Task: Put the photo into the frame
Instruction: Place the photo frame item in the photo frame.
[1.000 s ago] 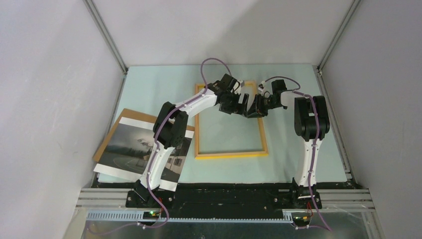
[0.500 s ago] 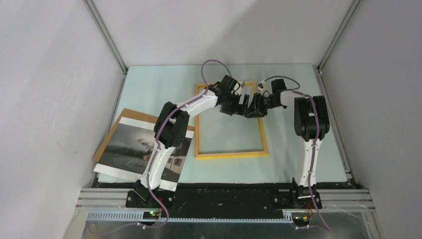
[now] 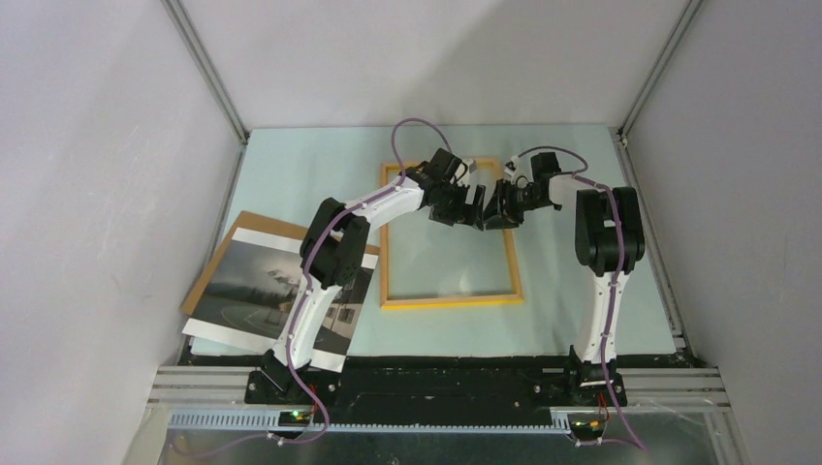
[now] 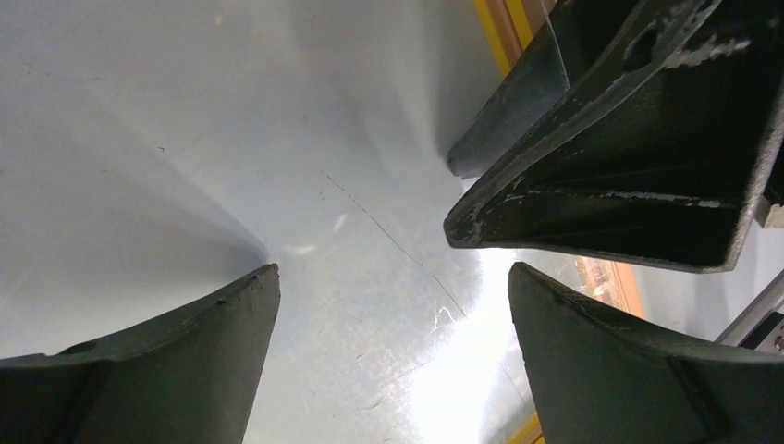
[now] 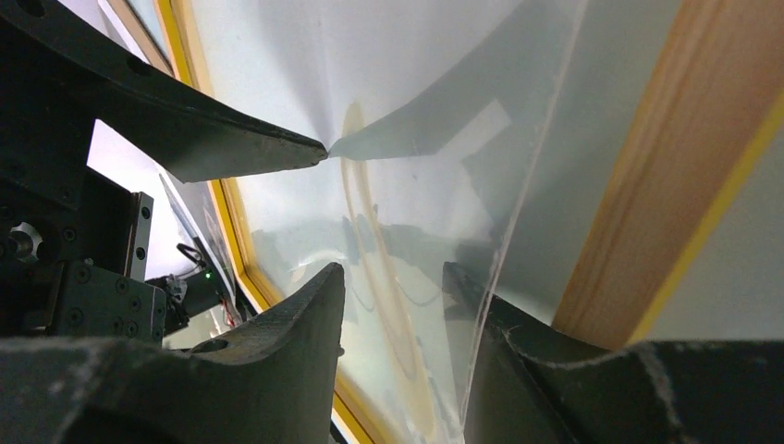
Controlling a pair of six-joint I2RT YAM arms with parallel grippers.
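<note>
Over the far end of the frame [image 3: 451, 302], holds left gripper [image 4: 388, 277] spread wide above the clear pane [image 5: 416, 111]. Holds right gripper [image 5: 393, 273] partly parted alongside, at the pane's edge.

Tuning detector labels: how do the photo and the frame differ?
Place: the photo lies near-left on a brown board; the frame lies central. Look: the photo is a dark grey landscape with white borders; the frame is a yellow-orange rim around a clear pane. Pose: the photo sits skewed; the frame nearly square to the table. Both lie flat, rectangular.
</note>
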